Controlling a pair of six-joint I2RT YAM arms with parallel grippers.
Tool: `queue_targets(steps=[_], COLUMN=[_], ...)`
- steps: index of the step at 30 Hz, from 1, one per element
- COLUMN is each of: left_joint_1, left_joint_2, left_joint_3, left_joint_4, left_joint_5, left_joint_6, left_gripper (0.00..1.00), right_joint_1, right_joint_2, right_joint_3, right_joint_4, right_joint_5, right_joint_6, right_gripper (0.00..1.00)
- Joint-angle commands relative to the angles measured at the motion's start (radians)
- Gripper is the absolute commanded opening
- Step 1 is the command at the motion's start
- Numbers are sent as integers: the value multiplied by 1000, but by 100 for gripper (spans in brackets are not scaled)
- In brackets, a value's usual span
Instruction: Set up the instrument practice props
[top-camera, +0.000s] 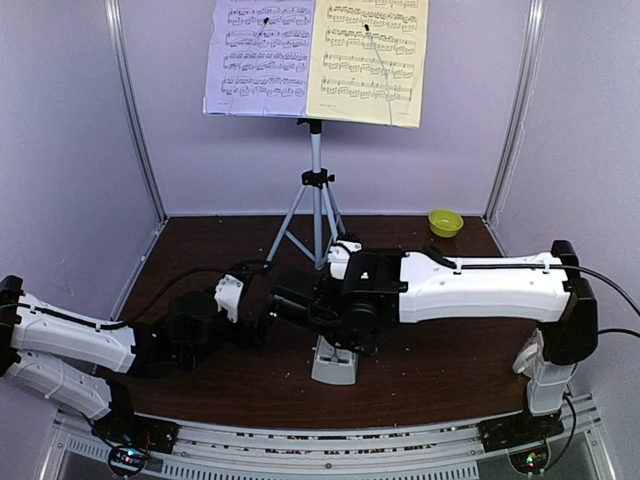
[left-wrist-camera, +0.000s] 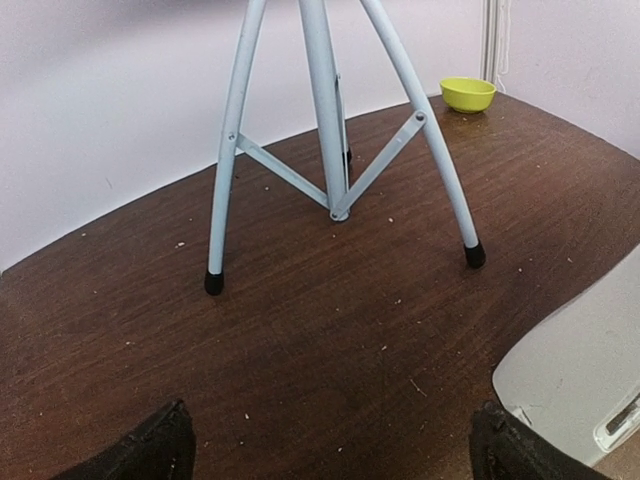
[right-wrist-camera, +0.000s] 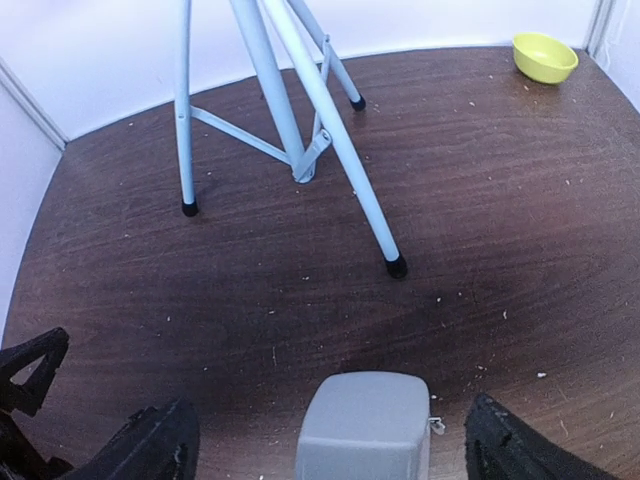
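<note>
The right fingers (right-wrist-camera: 150, 445) are standing wide apart and clamping nothing. The small light grey metronome (right-wrist-camera: 365, 425) is sitting upright on the tabletop (right-wrist-camera: 480, 200) between them, with a gap of dark wood showing on either side, so neither finger is touching it. The left fingers (left-wrist-camera: 150, 445) are likewise standing fully apart and holding nothing, with only bare, crumb-flecked wood lying between them. A pale rounded body is intruding at the right edge of that wrist view, and what it is cannot be told. In the top view both arms are reaching low across the tabletop toward its middle, the left from the near left corner and the right from the near right. The metronome is resting beneath the right wrist, nearer the front edge than the stand. Beyond the fingers, the silver tripod (top-camera: 316, 200) is standing upright toward the rear of the tabletop, its three black-tipped feet planted on the wood, well apart from the metronome. At its top the lilac page (top-camera: 260, 55) and the pale yellow page (top-camera: 368, 60) are sitting side by side, lilac on the left, with a thin wire crossing each, and they are hiding the stand's desk behind them. The small green bowl (top-camera: 445, 222) is lying in the far right corner.
</note>
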Motion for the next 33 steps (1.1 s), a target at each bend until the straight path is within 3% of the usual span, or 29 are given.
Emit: queue_targets(steps=[1, 7, 10, 13, 21, 26, 33], left_joint_1=[-34, -144, -225, -277, -338, -384, -386], left_joint_2=[-44, -105, -97, -72, 138, 295, 455], left_joint_3=[33, 79, 131, 188, 460, 603, 758], left_joint_4=[-12, -46, -103, -143, -351, -406, -556], left_joint_5=[24, 21, -67, -99, -202, -269, -344], left_joint_6=[-4, -38, -90, -184, -458, -488, -623], left_gripper=[98, 98, 98, 98, 98, 98, 98], right_joint_1=[7, -6, -30, -73, -232, -280, -329], right_joint_2=[-112, -390, -540, -665, -885, -1028, -1138], right_joint_3=[-64, -376, -578, -754, -1090, -1317, -1433], right_joint_4=[122, 553, 843, 1024, 1109, 1294, 1320], right_joint_5=[25, 8, -72, -174, -361, -458, -498], right_joint_6=[-66, -357, -555, -695, -794, -829, -824], right_gripper=[97, 100, 100, 100, 100, 100, 100])
